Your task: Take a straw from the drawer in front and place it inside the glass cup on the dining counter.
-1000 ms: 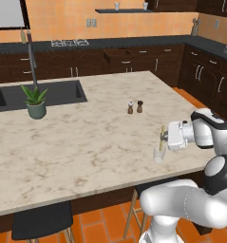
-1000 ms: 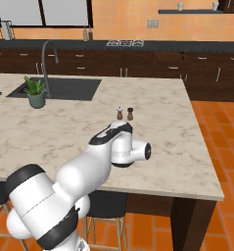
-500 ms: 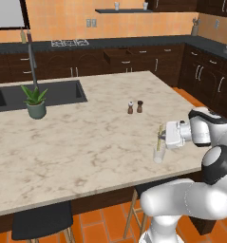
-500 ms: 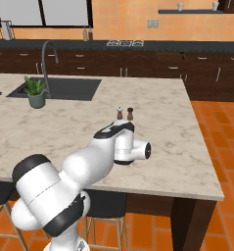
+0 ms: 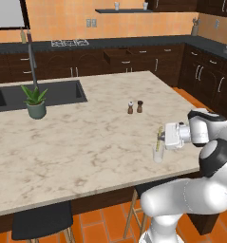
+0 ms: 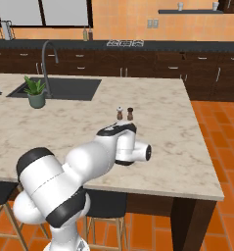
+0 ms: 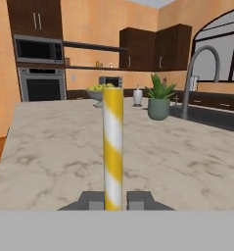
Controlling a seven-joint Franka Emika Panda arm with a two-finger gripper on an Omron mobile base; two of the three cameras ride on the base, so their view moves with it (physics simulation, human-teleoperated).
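Holding the straw (image 7: 112, 147) pinched between closed fingers (image 7: 140, 199), gripper (image 5: 160, 138) turned sideways so the straw stands upright, low end toward the glass cup (image 5: 158, 154). In the left base view the straw sits right above the cup's mouth; can't tell if the tip is already past the rim. Upright hold makes sense: a thin stick needs a straight drop into a narrow opening.

The cup stands near the front edge of the dining counter (image 5: 86, 142), at about 4 o'clock from the salt and pepper shakers (image 5: 135, 107), well apart from them. Sink (image 5: 34, 93) and potted plant (image 5: 35, 101) are off around 10 o'clock. The veined marble top looks flat and smooth. The drawer (image 5: 122, 56) in the dark back cabinets stands open. Orange walls, tile floor.

Judgement: nearly done, lower and release.
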